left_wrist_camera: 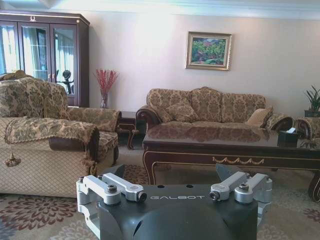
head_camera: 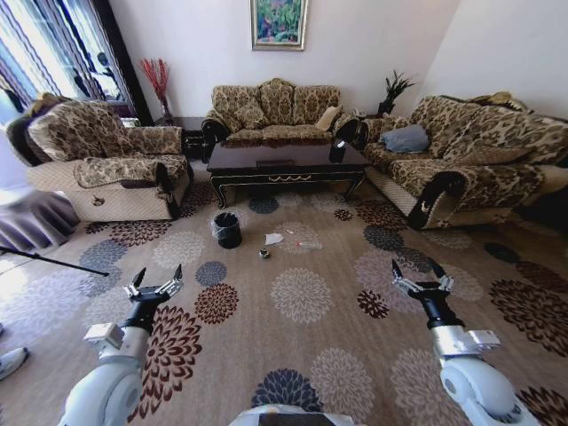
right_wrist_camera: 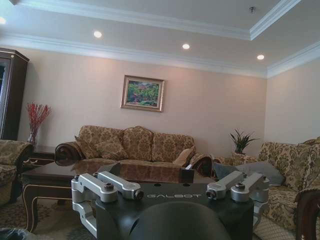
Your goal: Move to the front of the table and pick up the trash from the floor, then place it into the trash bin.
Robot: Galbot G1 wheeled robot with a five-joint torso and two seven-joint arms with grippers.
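The dark glossy table (head_camera: pixel 284 162) stands ahead between the sofas, and it also shows in the left wrist view (left_wrist_camera: pixel 225 150) and the right wrist view (right_wrist_camera: pixel 47 176). In front of it on the patterned floor (head_camera: pixel 302 355) stands the small black trash bin (head_camera: pixel 227 230) with a clear liner. Trash lies just right of the bin: a crumpled white paper (head_camera: pixel 273 238) and a small round dark item (head_camera: pixel 264 254). My left gripper (head_camera: pixel 159 273) and right gripper (head_camera: pixel 416 268) hover open and empty over the carpet, well short of the trash.
An armchair (head_camera: pixel 106 160) stands at the left, a three-seat sofa (head_camera: pixel 277 114) behind the table, and a long sofa (head_camera: pixel 470 160) at the right. A thin dark rod (head_camera: pixel 49 260) lies on the floor at the left. Open carpet lies between me and the trash.
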